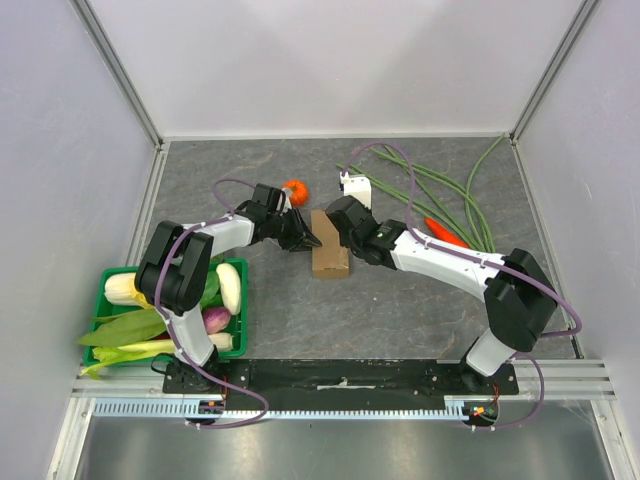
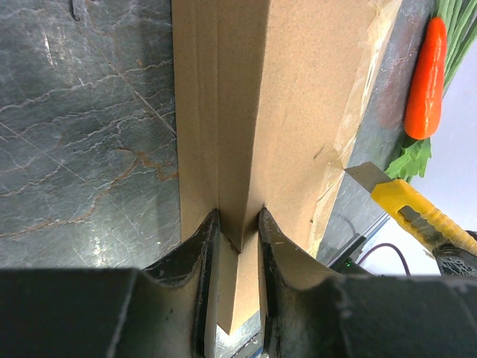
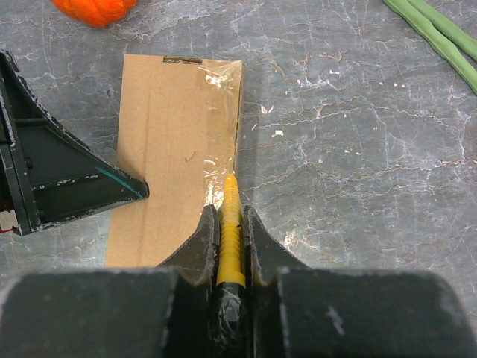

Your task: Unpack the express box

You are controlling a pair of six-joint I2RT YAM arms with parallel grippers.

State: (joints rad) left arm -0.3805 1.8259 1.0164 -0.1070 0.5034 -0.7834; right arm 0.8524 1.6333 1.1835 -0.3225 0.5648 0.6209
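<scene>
The express box, a flat brown carton with clear tape along its right edge, lies mid-table. My left gripper is shut on the box's left edge; in the left wrist view its jaws pinch the cardboard. My right gripper is shut on a yellow utility knife. The knife's tip rests at the taped right edge of the box. The knife blade also shows in the left wrist view. The left fingers sit on the box's left side.
A small pumpkin lies just behind the box. Long green beans and a carrot lie at the right. A small white part of my arm sits behind my right gripper. A green crate of vegetables stands at the left near edge.
</scene>
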